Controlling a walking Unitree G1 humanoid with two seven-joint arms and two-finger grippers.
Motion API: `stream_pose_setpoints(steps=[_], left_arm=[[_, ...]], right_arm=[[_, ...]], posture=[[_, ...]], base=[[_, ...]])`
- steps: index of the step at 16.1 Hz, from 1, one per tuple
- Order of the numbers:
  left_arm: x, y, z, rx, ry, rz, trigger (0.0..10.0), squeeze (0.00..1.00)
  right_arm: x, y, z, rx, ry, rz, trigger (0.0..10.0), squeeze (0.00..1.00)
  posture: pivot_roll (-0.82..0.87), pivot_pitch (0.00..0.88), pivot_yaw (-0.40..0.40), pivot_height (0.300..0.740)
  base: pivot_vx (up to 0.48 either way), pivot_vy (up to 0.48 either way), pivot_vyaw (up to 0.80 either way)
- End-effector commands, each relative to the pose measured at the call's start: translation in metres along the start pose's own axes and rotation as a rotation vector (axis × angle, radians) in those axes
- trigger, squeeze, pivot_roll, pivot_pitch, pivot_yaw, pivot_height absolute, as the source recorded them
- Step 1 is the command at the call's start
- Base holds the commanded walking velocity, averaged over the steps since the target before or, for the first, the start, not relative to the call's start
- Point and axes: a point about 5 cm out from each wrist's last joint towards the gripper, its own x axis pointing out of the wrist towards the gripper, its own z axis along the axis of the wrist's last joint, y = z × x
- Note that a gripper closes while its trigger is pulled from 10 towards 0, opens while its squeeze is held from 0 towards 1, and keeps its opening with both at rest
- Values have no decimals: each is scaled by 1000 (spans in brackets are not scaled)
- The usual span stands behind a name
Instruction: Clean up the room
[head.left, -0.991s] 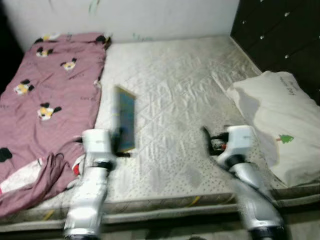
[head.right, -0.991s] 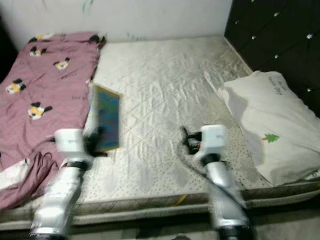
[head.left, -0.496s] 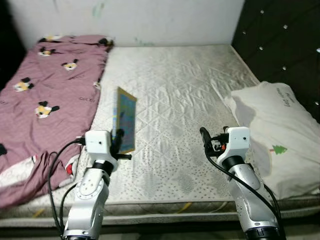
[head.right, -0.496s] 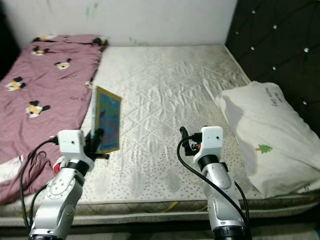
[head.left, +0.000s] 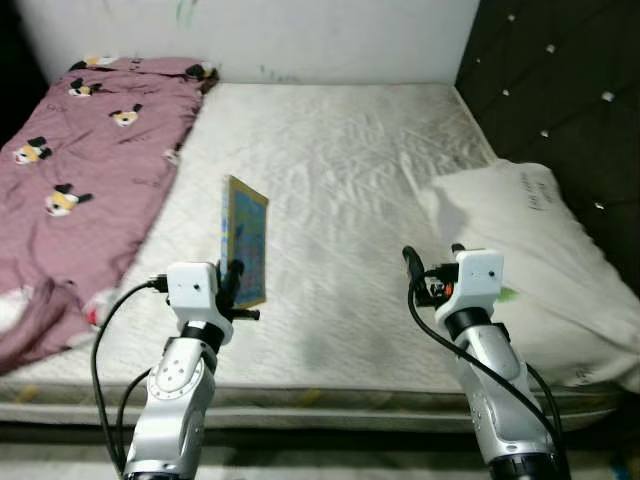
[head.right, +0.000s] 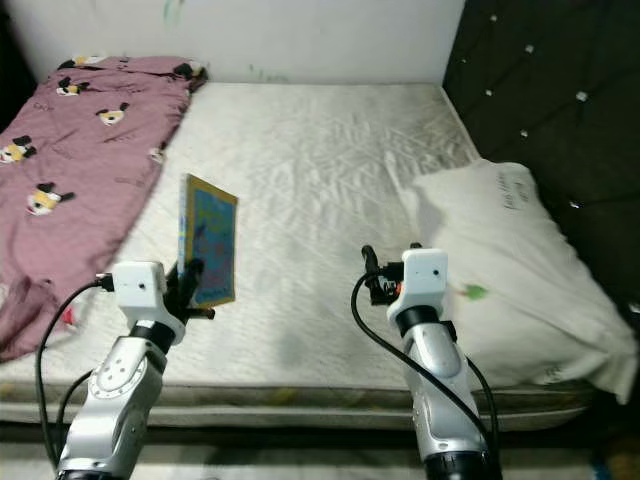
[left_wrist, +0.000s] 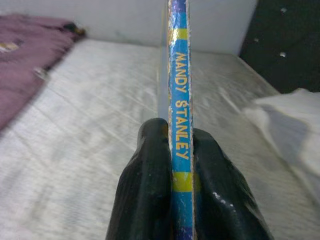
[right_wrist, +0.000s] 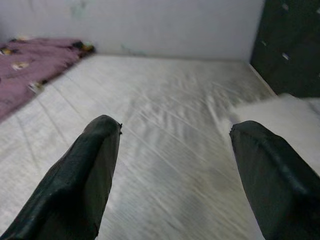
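Note:
A thin blue picture book with a yellow-edged cover stands upright above the mattress, held by its spine. My left gripper is shut on it; in the left wrist view both black fingers press the blue spine lettered "MANDY STANLEY". My right gripper hovers over the front right of the mattress, open, with nothing between its fingers.
A bare white quilted mattress spans the view. A pink blanket with cartoon prints is bunched along its left side. A white pillow lies at the right, against a dark tufted headboard. A white wall is behind.
The camera has shifted to the right, so blanket and pillow sit further left in the picture. The book stays gripped in my left gripper; the right one stays open.

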Motion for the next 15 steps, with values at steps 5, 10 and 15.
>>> stream_pose_setpoints(steps=[5,10,15], left_arm=[[4,-5,9,28,-47,6,10000,0],[-8,10,9,32,-61,120,10000,0],[-18,17,5,21,-68,220,10000,0]], right_arm=[[1,0,-3,-48,-21,10,10000,0],[17,19,-6,-59,14,137,10000,0],[31,35,-6,-57,15,215,10000,0]], posture=[[32,76,11,740],[94,64,-86,740],[110,46,-110,740]], base=[[0,0,0],[0,0,0],[0,0,0]])
